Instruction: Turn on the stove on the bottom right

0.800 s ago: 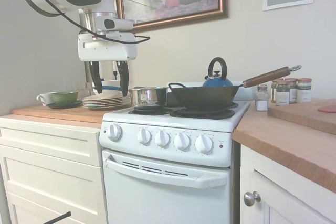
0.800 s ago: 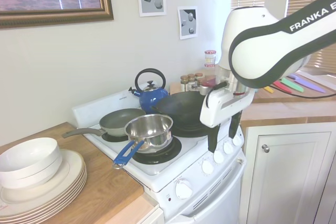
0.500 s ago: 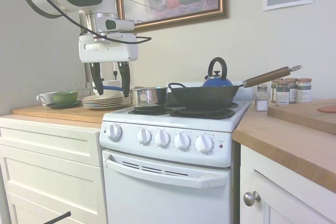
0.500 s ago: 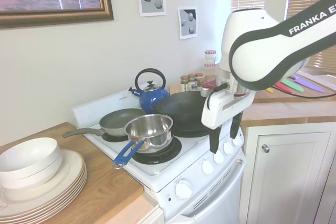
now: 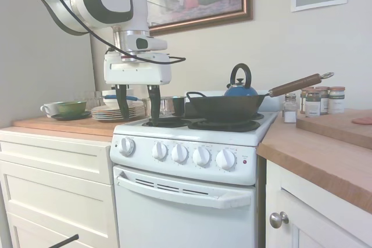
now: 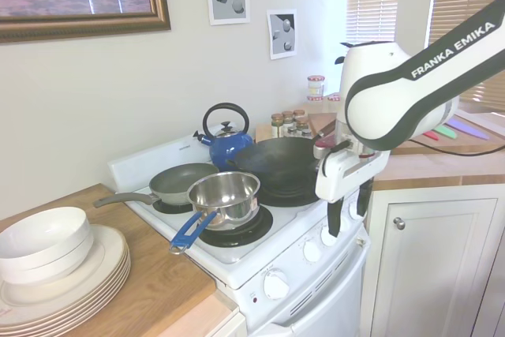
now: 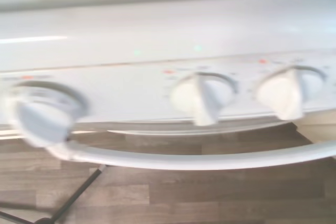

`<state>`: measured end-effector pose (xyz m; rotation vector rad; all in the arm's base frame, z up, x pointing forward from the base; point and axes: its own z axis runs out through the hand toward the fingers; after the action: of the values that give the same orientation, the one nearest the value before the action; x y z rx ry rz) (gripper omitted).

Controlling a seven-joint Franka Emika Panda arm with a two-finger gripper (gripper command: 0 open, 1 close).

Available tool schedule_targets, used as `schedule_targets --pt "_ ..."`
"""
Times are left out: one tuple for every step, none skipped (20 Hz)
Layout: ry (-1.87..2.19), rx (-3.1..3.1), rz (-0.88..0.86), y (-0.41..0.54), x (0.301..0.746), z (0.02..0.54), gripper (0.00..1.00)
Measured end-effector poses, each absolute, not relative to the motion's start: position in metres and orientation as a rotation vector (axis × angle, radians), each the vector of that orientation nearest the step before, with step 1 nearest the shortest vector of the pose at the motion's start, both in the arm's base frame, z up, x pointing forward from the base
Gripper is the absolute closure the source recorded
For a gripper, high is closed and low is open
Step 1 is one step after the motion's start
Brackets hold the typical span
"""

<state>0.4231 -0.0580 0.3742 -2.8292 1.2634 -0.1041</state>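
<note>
The stove (image 5: 192, 135) is a narrow white range with a row of round white knobs (image 5: 179, 153) on its front panel. A small red light (image 5: 244, 161) sits at the panel's right end. Three of the knobs (image 7: 202, 96) show blurred in the wrist view, above the oven-door handle (image 7: 184, 158). My gripper (image 5: 139, 118) is open and holds nothing. It hangs out in front of the panel (image 6: 312, 251), fingers pointing down, touching no knob; in the second exterior view the gripper (image 6: 349, 215) covers the far knobs.
A black wok (image 5: 224, 107) with a wooden handle sits on the right burners, with a blue kettle (image 5: 240, 85) behind it. A steel saucepan (image 6: 225, 193) and a frying pan (image 6: 181, 181) stand on the left burners. Stacked plates (image 6: 71, 278) lie on the left counter, and spice jars (image 5: 317, 101) stand on the right.
The arm has swung along the stove front toward the knobs and dropped lower. The gripper stays open and empty.
</note>
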Motion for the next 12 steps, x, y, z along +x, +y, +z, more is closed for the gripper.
schedule_targets --pt "1.271 -2.830 -0.099 -0.062 0.425 0.372 0.00" --pt "1.276 -2.829 -0.093 -0.067 0.428 0.369 0.00" --pt "1.279 -2.830 -0.085 -0.071 0.431 0.366 0.00" --pt "1.282 -2.830 -0.078 -0.076 0.434 0.363 1.00" --pt "1.290 -2.830 -0.074 -0.081 0.437 0.360 1.00" --pt "1.295 -2.831 -0.071 -0.086 0.441 0.357 1.00" --pt "1.300 -2.831 -0.069 -0.091 0.443 0.355 1.00" --pt "1.306 -2.834 -0.069 -0.096 0.446 0.354 1.00" --pt "1.313 -2.836 -0.069 -0.101 0.447 0.353 1.00" --pt "1.320 -2.839 -0.073 -0.105 0.447 0.353 1.00" --pt "1.324 -2.843 -0.080 -0.109 0.447 0.353 1.00" --pt "1.329 -2.843 -0.088 -0.113 0.447 0.354 1.00"
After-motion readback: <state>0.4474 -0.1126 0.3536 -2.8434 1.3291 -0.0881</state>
